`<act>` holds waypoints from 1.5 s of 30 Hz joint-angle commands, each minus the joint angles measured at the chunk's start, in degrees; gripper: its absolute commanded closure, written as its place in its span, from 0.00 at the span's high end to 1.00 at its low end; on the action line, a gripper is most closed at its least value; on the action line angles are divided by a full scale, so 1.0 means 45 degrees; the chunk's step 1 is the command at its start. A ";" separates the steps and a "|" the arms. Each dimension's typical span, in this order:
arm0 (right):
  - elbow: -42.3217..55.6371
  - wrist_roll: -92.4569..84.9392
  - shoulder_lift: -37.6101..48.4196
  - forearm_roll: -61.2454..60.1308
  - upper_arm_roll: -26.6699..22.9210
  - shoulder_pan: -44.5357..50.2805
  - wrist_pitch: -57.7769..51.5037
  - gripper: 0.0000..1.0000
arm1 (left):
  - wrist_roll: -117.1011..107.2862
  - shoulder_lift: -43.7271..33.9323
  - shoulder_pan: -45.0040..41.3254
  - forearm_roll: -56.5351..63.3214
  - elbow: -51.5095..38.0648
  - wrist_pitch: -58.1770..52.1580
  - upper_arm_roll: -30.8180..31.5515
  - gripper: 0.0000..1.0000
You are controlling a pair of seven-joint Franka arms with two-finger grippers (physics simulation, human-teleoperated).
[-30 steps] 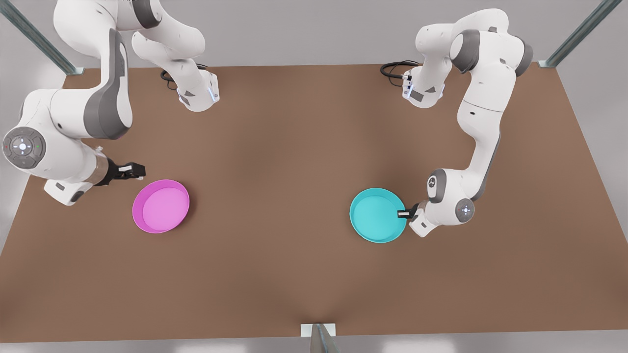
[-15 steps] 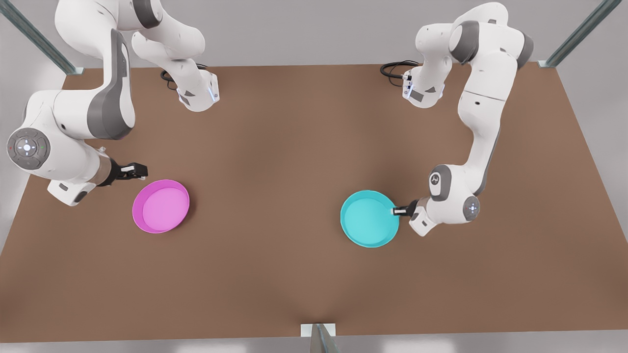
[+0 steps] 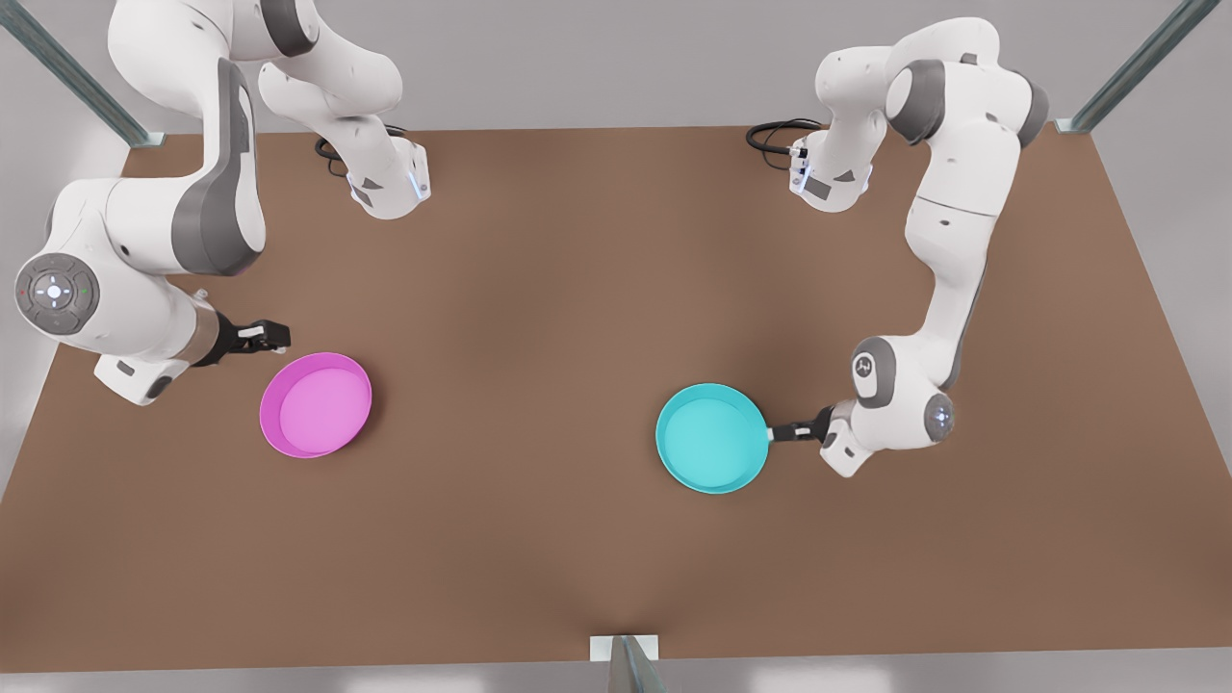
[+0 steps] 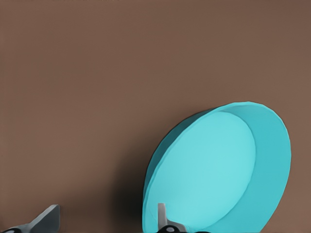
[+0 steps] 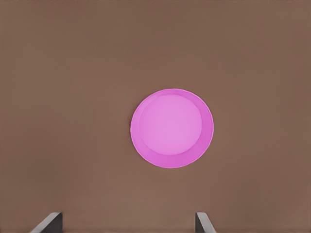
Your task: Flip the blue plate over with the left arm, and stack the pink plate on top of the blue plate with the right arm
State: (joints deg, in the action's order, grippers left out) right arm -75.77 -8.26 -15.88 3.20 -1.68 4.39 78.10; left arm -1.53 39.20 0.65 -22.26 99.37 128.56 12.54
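The blue plate point(image 3: 712, 438) lies right of centre in the front view, hollow side up. My left gripper point(image 3: 778, 433) reaches its rim from the front view's right. In the left wrist view the blue plate point(image 4: 209, 170) looks tilted; my left gripper point(image 4: 104, 213) is open, one finger inside the rim and the other well outside it. The pink plate point(image 3: 316, 404) rests flat on the front view's left, hollow side up. My right gripper point(image 3: 274, 335) hovers just beyond its far-left rim. From the right wrist the pink plate point(image 5: 171, 127) sits ahead of my open right gripper point(image 5: 127, 216).
A brown table point(image 3: 577, 289) carries both plates, with a wide bare stretch between them. Both arm bases point(image 3: 390, 188) point(image 3: 828, 183) stand at the far edge, with black cables beside them. A metal post point(image 3: 626, 664) rises at the near edge's middle.
The blue plate has slid toward the front view's left and the near edge, with the left gripper staying at its rim. The right arm has barely shifted.
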 commanded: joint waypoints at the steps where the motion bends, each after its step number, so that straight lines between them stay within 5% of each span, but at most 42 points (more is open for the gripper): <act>1: 0.0001 0.0000 0.0014 -0.0009 0.0002 0.0001 -0.0011 1.00 | -0.0091 -0.0020 0.0012 0.2896 0.0007 -0.0013 0.0005 1.00; 14: -0.0312 0.0000 0.0131 0.0011 0.0002 0.0040 -0.0129 1.00 | -0.1067 0.0019 -0.0710 0.0572 0.0300 0.0631 0.0044 0.96; 16: -0.0292 -0.0019 0.0112 0.0011 0.0002 0.0079 -0.0168 1.00 | -0.1087 0.0019 -0.0827 0.0533 0.0300 0.0709 0.0044 0.60; 18: -0.0253 -0.0020 0.0092 0.0011 -0.0018 0.0118 -0.0187 1.00 | -0.1087 0.0019 -0.0925 0.0533 0.0281 0.0846 0.0044 0.38; 24: -0.0136 0.0000 0.0014 0.0011 0.0002 0.0157 -0.0187 1.00 | -0.1106 0.0253 -0.1062 0.0513 0.0359 0.1315 0.0044 0.21; 45: -0.0214 0.0000 0.0053 0.0011 -0.0018 0.0157 -0.0187 1.00 | -0.1028 -0.0469 -0.1218 0.1919 0.0261 0.0124 -0.0151 0.21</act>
State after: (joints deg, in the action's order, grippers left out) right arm -76.66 -8.26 -15.65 3.25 -1.67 5.08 77.26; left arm -6.34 36.48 -4.84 -14.09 100.50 128.18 11.82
